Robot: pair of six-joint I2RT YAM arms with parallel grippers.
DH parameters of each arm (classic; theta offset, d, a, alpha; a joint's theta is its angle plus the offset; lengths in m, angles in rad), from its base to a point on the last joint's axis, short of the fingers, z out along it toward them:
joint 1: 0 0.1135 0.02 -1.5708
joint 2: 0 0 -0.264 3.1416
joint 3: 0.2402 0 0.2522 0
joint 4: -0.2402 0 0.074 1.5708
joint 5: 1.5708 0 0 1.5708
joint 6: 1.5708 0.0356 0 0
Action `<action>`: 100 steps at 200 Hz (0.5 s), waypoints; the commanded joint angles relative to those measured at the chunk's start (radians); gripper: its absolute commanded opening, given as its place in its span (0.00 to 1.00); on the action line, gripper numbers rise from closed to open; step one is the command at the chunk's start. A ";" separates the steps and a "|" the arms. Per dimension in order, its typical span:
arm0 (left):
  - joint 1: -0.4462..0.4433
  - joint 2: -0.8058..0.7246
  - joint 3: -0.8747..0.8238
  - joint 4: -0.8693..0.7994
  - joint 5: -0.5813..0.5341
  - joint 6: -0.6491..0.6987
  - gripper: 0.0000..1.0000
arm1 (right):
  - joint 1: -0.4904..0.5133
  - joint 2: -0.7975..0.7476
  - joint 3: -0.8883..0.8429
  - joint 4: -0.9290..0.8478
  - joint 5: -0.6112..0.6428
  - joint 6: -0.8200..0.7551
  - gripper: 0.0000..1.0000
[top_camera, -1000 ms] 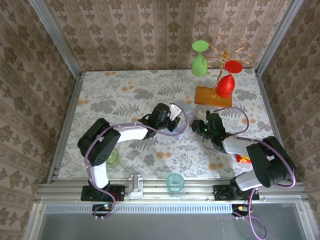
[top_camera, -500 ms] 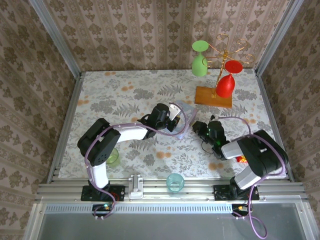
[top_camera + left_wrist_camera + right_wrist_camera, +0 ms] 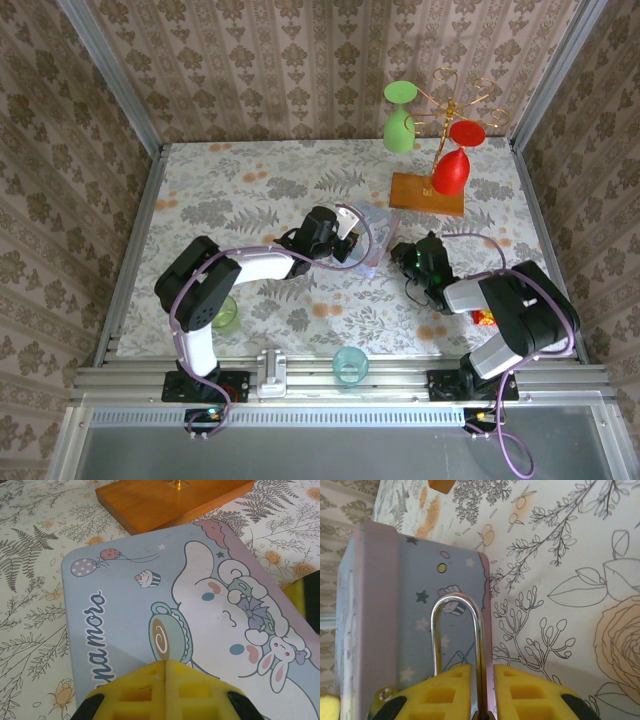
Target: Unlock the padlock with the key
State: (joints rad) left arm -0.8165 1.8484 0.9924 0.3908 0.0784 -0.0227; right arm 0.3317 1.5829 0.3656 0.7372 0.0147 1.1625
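Overhead: the left tool (image 3: 347,225) and the right tool (image 3: 400,250) flank a pale blue tin box (image 3: 374,228) in the middle of the floral tabletop (image 3: 220,200).

Left wrist: the left tool's yellow jaws are pressed together over the tin's cartoon lid.

Right wrist: the right tool pinches the silver shackle of the padlock (image 3: 456,598) against the tin's side wall.

Padlock (image 3: 456,598): thin silver shackle loop upright, pinched between yellow jaws; body hidden; pale blue tin (image 3: 385,605) behind.
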 commanded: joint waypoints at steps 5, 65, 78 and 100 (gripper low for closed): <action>0.035 0.080 -0.080 -0.280 -0.088 -0.013 0.05 | -0.033 0.051 -0.025 0.021 0.119 0.070 0.00; 0.038 0.097 -0.067 -0.300 -0.092 -0.003 0.04 | -0.036 0.154 -0.066 0.221 0.192 0.229 0.00; 0.039 0.104 -0.058 -0.316 -0.099 -0.001 0.03 | -0.028 0.171 -0.080 0.302 0.210 0.255 0.00; 0.040 0.098 -0.067 -0.311 -0.101 -0.001 0.02 | -0.006 0.119 -0.055 0.192 0.283 0.246 0.00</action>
State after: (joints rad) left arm -0.8162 1.8587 0.9993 0.3996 0.0715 -0.0223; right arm 0.3328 1.7195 0.3183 1.0317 0.0704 1.3670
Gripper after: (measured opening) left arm 0.043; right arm 0.163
